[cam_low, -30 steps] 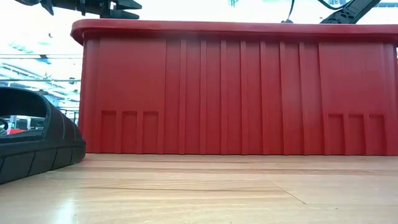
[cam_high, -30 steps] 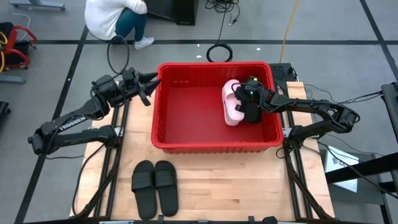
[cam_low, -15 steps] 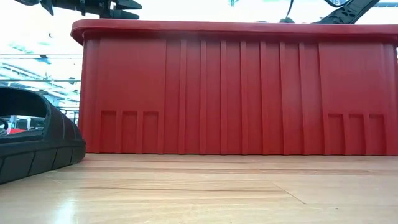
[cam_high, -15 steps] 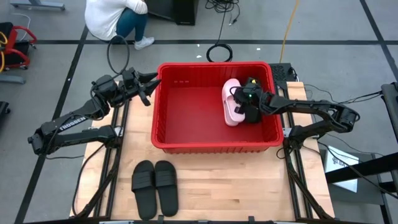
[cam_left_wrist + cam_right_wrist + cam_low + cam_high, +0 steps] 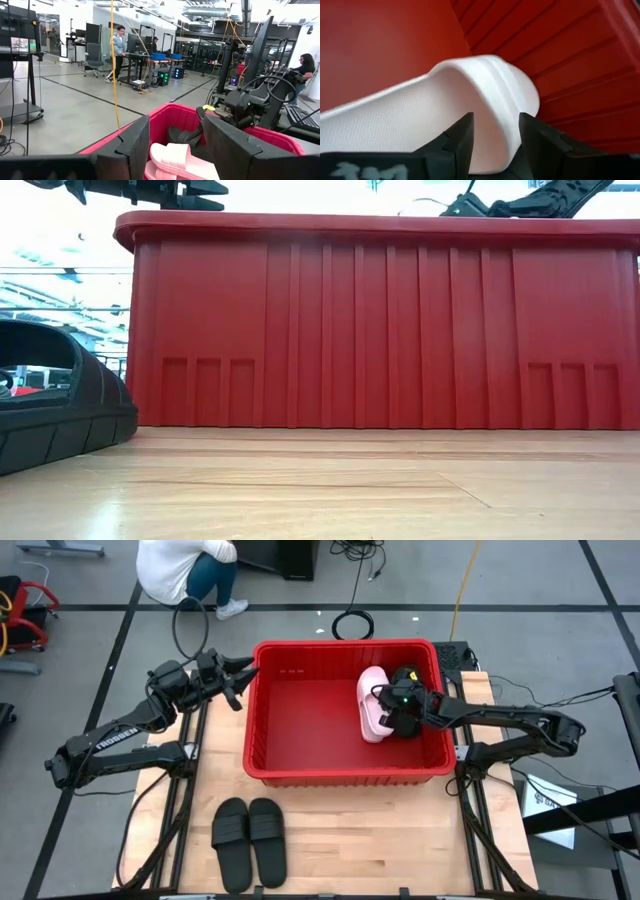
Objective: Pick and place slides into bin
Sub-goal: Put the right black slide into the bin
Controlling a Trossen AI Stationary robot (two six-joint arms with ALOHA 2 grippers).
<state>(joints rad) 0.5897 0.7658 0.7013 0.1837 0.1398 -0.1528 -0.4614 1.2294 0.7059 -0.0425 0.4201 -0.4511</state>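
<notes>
High view: the pale pink slide sandal is seen inside the large red plastic bin (image 5: 300, 705), at two o'clock, under the right gripper (image 5: 403, 718), jaws apart. Two matte black slides (image 5: 249, 840) lie on the wooden worktop (image 5: 370, 830) at seven o'clock. The left gripper (image 5: 240, 681), jaws apart, is held at the bin's ten o'clock rim.

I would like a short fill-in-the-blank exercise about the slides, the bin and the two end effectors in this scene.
1. The pale pink slide lies inside the ____ bin.
2. On the wooden table, in front of the bin, lie ____ black slides.
3. The right end effector is inside the bin, over the ____ slide.
4. The left end effector waits with its fingers ____ beside the bin's rim.

Missing words: red; two; pink; open
</notes>
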